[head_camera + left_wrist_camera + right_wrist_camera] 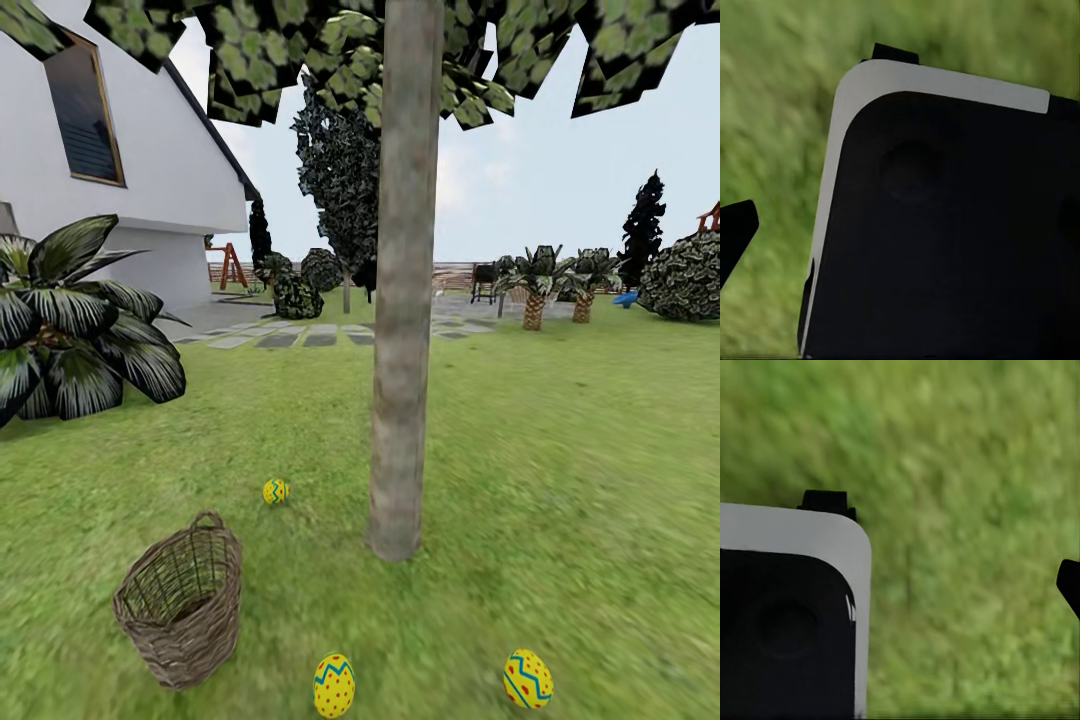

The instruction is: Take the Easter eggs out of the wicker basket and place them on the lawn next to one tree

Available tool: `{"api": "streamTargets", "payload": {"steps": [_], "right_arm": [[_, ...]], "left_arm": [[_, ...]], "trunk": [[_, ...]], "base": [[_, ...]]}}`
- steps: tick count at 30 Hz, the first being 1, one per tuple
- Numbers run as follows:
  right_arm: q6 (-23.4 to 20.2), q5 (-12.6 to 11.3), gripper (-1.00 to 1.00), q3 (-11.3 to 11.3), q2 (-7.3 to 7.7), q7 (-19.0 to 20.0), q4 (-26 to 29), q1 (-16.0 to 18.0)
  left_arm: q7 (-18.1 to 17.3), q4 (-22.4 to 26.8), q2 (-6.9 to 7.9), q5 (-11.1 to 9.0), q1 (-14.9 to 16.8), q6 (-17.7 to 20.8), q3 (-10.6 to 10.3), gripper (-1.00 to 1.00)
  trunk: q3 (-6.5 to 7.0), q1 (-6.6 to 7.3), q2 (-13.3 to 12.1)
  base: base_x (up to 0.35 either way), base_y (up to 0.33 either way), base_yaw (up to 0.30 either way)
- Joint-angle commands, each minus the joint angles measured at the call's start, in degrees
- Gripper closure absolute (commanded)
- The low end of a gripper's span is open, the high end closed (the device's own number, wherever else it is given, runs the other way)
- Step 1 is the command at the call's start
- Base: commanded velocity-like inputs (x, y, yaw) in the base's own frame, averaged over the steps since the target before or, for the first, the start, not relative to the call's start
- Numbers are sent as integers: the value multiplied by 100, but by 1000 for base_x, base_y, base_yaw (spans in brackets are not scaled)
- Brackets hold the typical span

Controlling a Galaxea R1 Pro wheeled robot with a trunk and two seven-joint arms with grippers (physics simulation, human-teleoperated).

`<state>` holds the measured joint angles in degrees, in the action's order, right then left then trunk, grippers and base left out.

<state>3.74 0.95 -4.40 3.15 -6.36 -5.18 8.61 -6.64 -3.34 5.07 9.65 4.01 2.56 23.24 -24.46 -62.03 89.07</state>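
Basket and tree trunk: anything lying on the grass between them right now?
Head view: nothing but bare lawn between the wicker basket and the tree. The three eggs lie off that stretch: one beyond, two nearer the camera.

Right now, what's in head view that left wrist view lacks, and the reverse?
Head view alone: the tree, the basket and three eggs on the grass, one beyond the basket, two nearer the camera. Left wrist view alone: a black, white-edged robot body close up. Shared: the lawn.
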Motion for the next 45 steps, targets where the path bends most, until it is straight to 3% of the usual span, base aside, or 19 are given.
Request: {"api": "streamTargets", "payload": {"steps": [1, 8, 45], "right_arm": [[36, 11, -100, -43, -6, -19, -26, -3], [24, 11, -100, -37, -2, -20, -27, -25], [22, 11, -100, -35, 2, -15, -18, -26]], "left_arm": [[-12, -8, 4, 54, -8, 9, 50, -100], [-4, 4, 9, 47, -31, -335, 58, -100], [-21, 18, -5, 54, -32, -274, 49, -100]], "trunk": [[13, 23, -38], [138, 177, -319], [803, 989, -1803]], "base": [[0, 0, 0], [0, 0, 0], [0, 0, 0]]}}
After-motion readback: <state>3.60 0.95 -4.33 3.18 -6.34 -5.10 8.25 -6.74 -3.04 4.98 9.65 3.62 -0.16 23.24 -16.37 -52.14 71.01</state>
